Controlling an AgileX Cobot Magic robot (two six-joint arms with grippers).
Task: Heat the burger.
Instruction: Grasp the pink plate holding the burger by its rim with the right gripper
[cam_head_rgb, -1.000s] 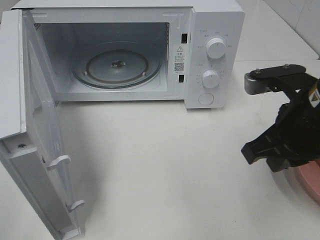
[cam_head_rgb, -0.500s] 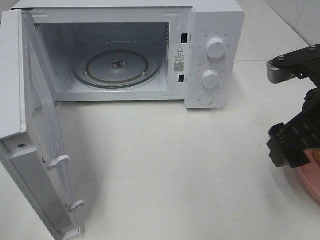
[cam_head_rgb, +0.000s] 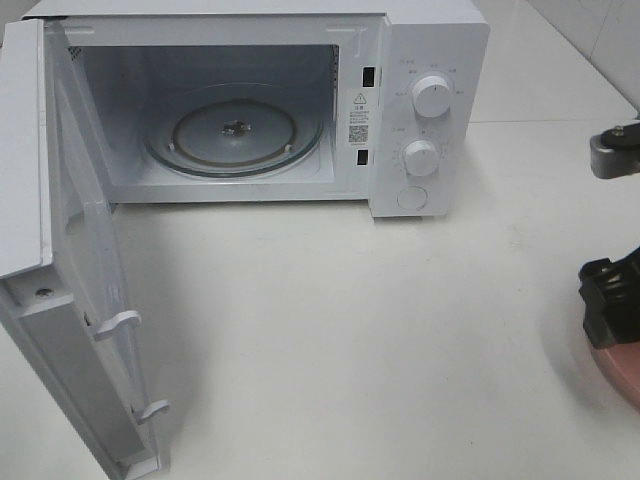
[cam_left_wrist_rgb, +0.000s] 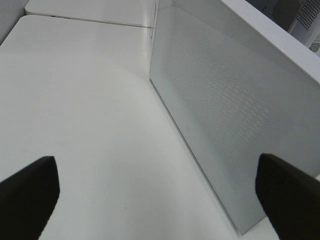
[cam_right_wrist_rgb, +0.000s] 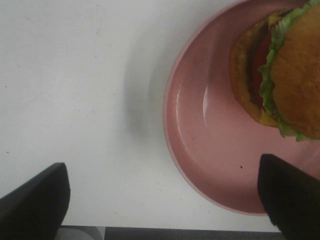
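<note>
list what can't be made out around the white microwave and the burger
- Golden-brown bun burger with green lettuce: cut off by the right wrist view's edge; absent from the exterior view.
- Round pink plate: exterior view shows only a sliver at the frame edge.
- White microwave's upper dial: its markings are too small to read.

Left hand (cam_left_wrist_rgb: 160, 197) fingers spread wide, right hand (cam_right_wrist_rgb: 162, 200) fingers spread wide

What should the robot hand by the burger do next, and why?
Probably shift the right gripper sideways until its open jaws straddle the burger, then lower. The burger sits toward one edge of the pink plate, off to one side of the gripper, ungrasped, and the microwave door is open, ready to receive it.
</note>
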